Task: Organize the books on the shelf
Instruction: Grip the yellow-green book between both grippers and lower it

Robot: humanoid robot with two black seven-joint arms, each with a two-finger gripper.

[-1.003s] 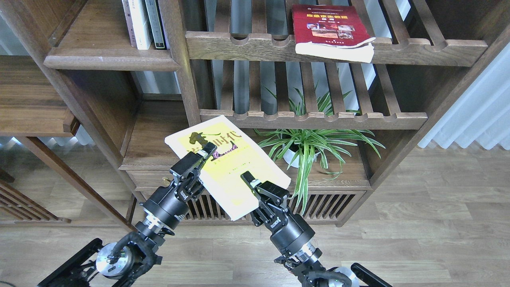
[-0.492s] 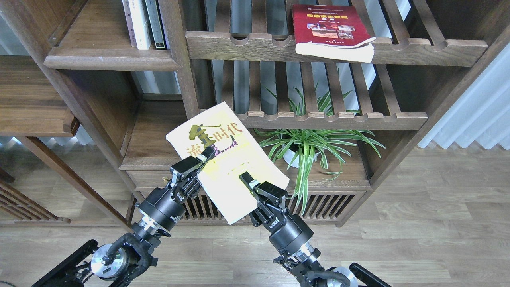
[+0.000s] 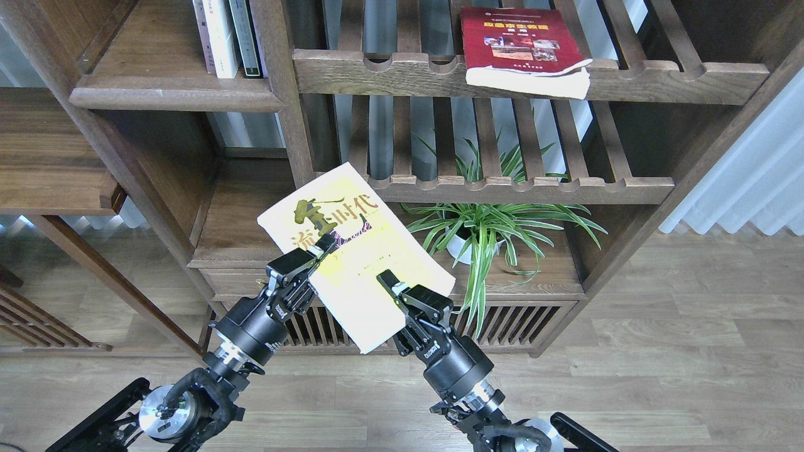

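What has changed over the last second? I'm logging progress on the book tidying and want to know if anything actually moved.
The yellow-green book, held between the left tool and right tool, tipped up so its cover title now faces the camera, and shifted slightly left; both arms drew back a little. Nothing was taken hold of or let go. The red book on the slatted rack, the upright books and the plant stayed put.

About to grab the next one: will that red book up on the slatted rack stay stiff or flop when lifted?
Probably floppy: the red book is a paperback whose front edge droops over the slatted rack. Its overhanging corner likely offers a grip, though a one-corner lift may bend it.
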